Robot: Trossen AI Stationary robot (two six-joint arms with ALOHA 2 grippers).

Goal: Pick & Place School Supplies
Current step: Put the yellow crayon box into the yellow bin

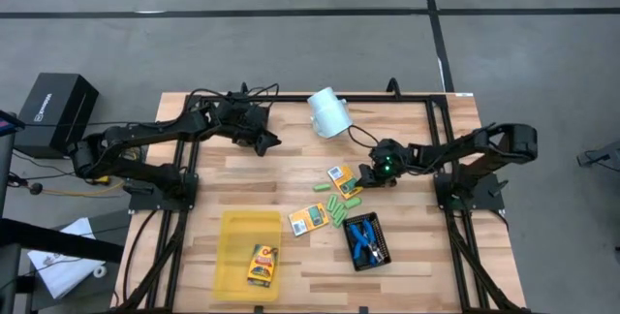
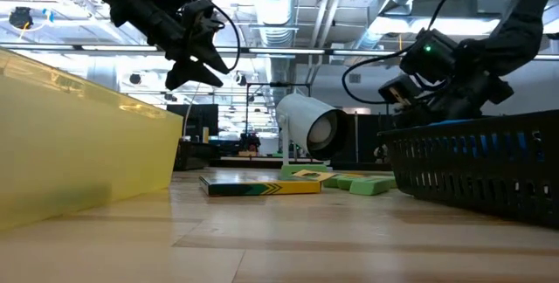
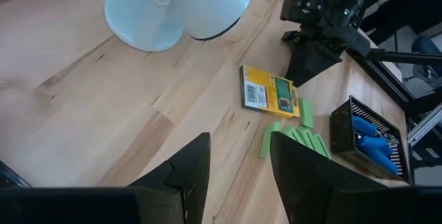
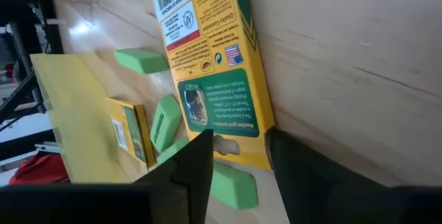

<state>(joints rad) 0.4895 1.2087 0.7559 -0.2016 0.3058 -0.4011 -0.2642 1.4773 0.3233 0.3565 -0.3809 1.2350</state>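
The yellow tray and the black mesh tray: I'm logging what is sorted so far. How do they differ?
The yellow tray is solid-walled plastic and the larger; the black mesh tray is open mesh and smaller. The yellow tray holds one orange-yellow box; the mesh tray holds the blue-handled tools. The yellow tray lies on the left arm's side, the mesh tray toward the right arm's. Both are rectangular and rest on the wooden table.

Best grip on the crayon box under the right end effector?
Come straight down with the right end effector and pinch the crayon box across its narrow width, on the long edges. It lies flat, so its thin faces offer nothing from the side, and light-green pieces crowd one end.
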